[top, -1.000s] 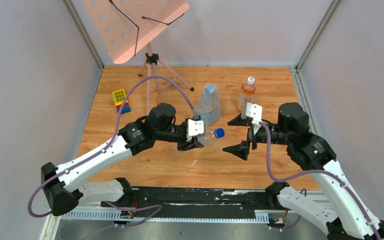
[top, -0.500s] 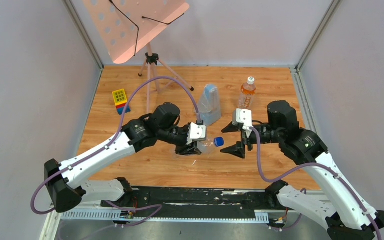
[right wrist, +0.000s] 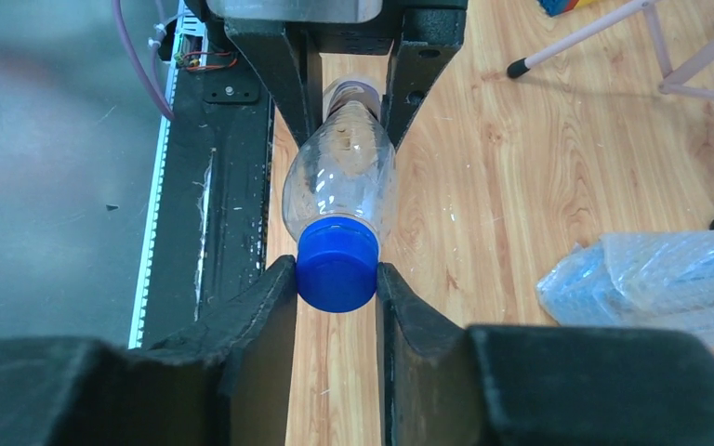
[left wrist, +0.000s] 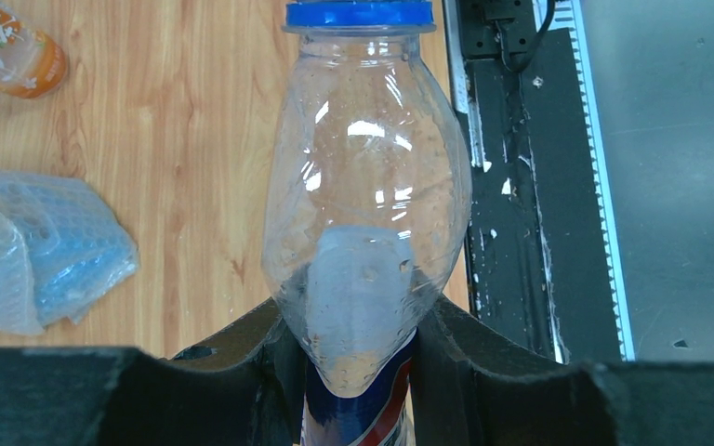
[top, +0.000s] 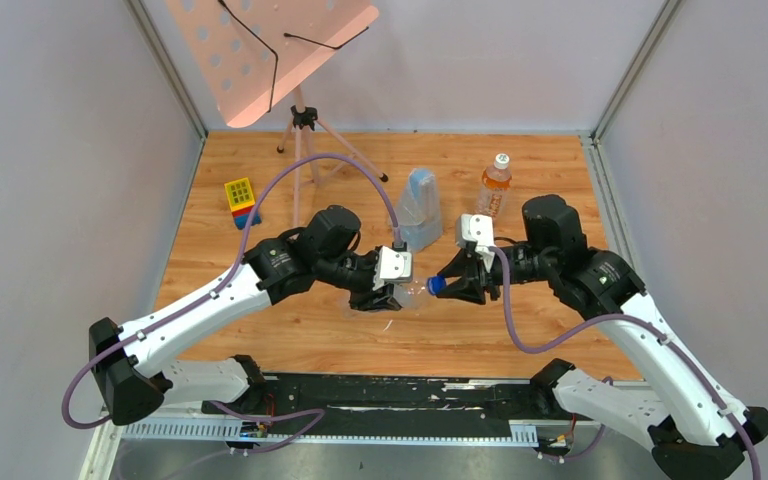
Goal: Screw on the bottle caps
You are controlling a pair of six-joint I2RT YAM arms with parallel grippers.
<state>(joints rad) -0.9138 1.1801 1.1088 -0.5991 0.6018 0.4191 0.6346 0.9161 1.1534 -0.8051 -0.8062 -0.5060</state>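
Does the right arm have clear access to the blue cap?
Likely yes: the right pincer is shut on the blue cap, which juts well clear of the left pincer gripping the Pepsi bottle lower down.

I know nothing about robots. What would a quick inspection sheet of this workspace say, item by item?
Surface: wooden tabletop, grain showing, nothing spilled that I can see.
Job's things: clear bottle held on its side between the arms, blue cap on its neck; orange bottle upright at the back, white cap on top.
Clutter: bluish plastic bag; coloured blocks.
Grippers: left gripper shut on the clear bottle; right gripper shut on the blue cap.
Cables: purple cables looping off both arms.
Surroundings: grey walls; pink perforated board on a tripod.
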